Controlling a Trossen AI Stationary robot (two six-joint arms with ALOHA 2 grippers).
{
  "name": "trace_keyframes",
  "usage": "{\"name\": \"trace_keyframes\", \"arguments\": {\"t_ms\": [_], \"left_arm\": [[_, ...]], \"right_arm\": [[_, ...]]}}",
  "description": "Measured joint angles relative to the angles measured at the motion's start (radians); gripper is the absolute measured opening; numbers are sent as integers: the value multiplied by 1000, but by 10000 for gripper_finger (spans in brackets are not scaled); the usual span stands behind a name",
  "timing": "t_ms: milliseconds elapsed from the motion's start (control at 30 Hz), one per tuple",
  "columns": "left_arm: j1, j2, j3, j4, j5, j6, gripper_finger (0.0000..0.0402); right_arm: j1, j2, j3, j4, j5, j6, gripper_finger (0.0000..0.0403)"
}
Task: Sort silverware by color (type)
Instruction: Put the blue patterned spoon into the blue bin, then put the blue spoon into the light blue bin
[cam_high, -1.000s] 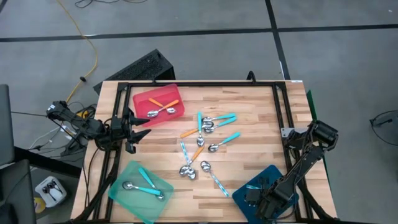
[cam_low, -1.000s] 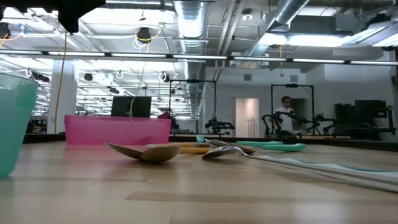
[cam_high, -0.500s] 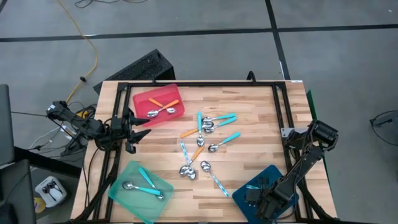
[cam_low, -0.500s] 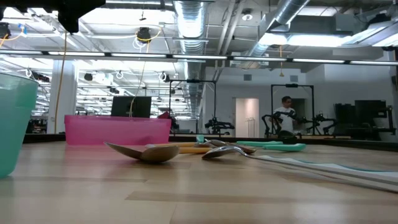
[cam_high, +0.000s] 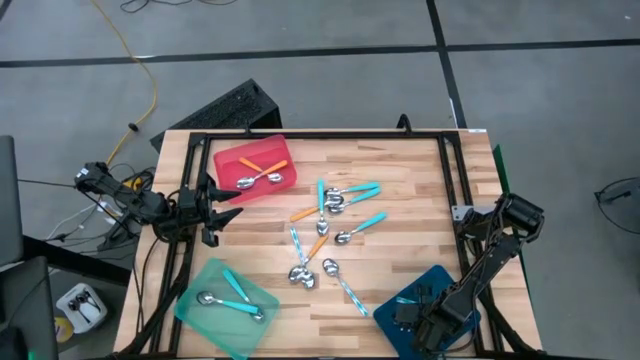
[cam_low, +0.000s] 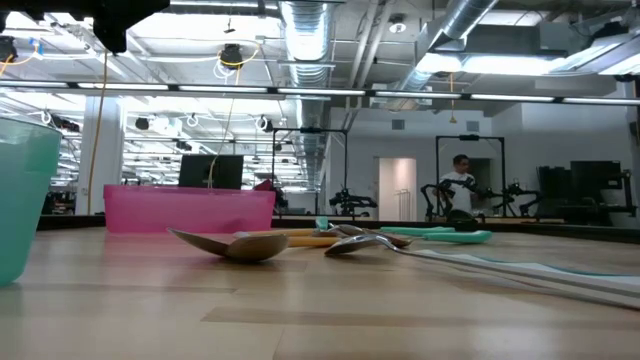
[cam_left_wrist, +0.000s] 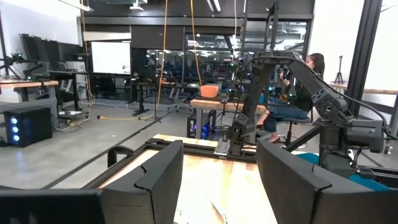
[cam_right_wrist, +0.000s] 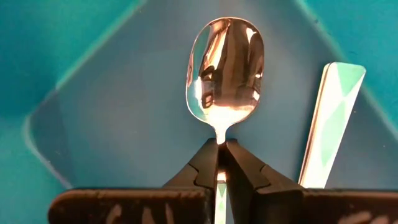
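Spoon (cam_right_wrist: 225, 68) neck sits pinched in my right jaws (cam_right_wrist: 221, 163) over the dark-blue tray (cam_right_wrist: 112, 118); my left jaws (cam_left_wrist: 219, 180) wait open at the bench (cam_high: 420, 190) edge.

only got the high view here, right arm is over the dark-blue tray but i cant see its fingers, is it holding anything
Observer: Yes. The right gripper is shut on a metal-bowled spoon, pinching its neck just below the bowl, over the dark-blue plastic tray.
Operator: anything else in that tray
Observer: A pale patterned spoon handle lies beside the held spoon.
Operator: and the left one
Observer: The left gripper is open and holds nothing, at the table's left edge.
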Motion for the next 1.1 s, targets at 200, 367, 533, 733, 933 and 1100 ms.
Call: {"name": "trace_keyframes", "arguments": {"t_ms": [200, 367, 533, 733, 933, 1100], "left_arm": [[0, 0, 0, 0, 0, 0, 190], [0, 0, 0, 0, 0, 0, 190], [0, 0, 0, 0, 0, 0, 190], [0, 0, 0, 1, 0, 0, 190], [0, 0, 0, 1, 0, 0, 190], [0, 0, 0, 1, 0, 0, 190]], "right_arm": [[0, 0, 0, 0, 0, 0, 45], [0, 0, 0, -1, 0, 1, 45], [0, 0, 0, -14, 0, 1, 49], [0, 0, 0, -27, 1, 1, 74], [-1, 0, 0, -29, 0, 1, 102], [-1, 0, 0, -32, 0, 0, 109]]}}
